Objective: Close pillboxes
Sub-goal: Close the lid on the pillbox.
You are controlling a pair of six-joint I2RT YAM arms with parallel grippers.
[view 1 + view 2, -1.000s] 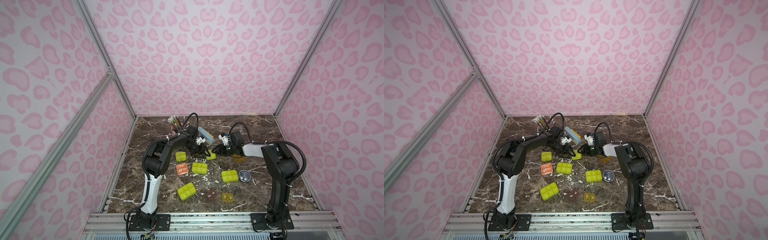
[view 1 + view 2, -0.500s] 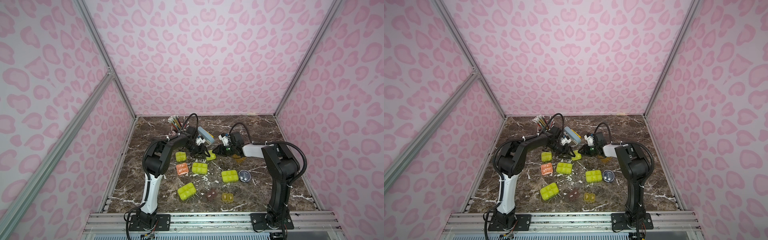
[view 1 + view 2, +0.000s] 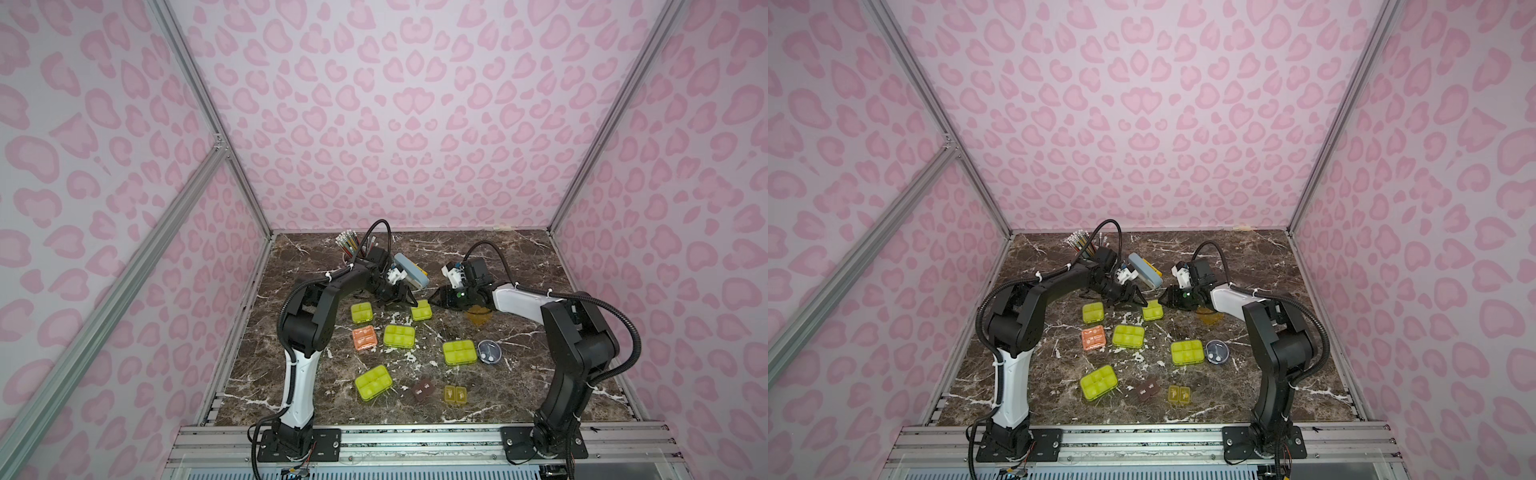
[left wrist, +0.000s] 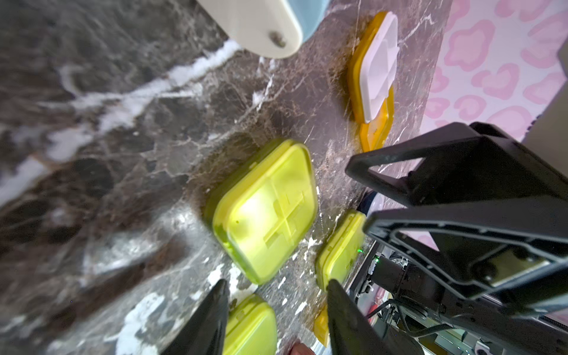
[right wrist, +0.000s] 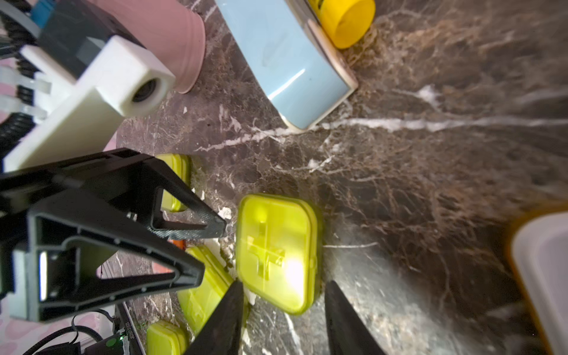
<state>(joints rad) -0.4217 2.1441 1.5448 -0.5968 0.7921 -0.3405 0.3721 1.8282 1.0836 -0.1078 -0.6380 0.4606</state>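
Observation:
A small lime pillbox (image 3: 420,310) (image 3: 1152,312) lies lid down and shut between my two grippers at the back of the table. In the left wrist view this pillbox (image 4: 267,212) sits just ahead of my left gripper (image 4: 278,285), which is open and holds nothing. My right gripper (image 5: 284,287) is open too, its tips on either side of the pillbox's (image 5: 276,252) near edge. In both top views the left gripper (image 3: 405,297) and right gripper (image 3: 436,300) face each other across it. An amber-lidded pillbox (image 4: 375,70) with a white tray lies open under the right arm.
Several more pillboxes lie nearer the front: lime ones (image 3: 361,312) (image 3: 399,336) (image 3: 459,352) (image 3: 373,382), a salmon one (image 3: 364,337), a round grey one (image 3: 489,352), a brown one (image 3: 424,389) and a yellow one (image 3: 455,394). A blue-grey stapler (image 3: 411,270) and a pink pencil cup (image 5: 159,37) stand behind the grippers.
The right gripper's jaws stand wider apart than before. Both arms have stayed by the small lime pillbox.

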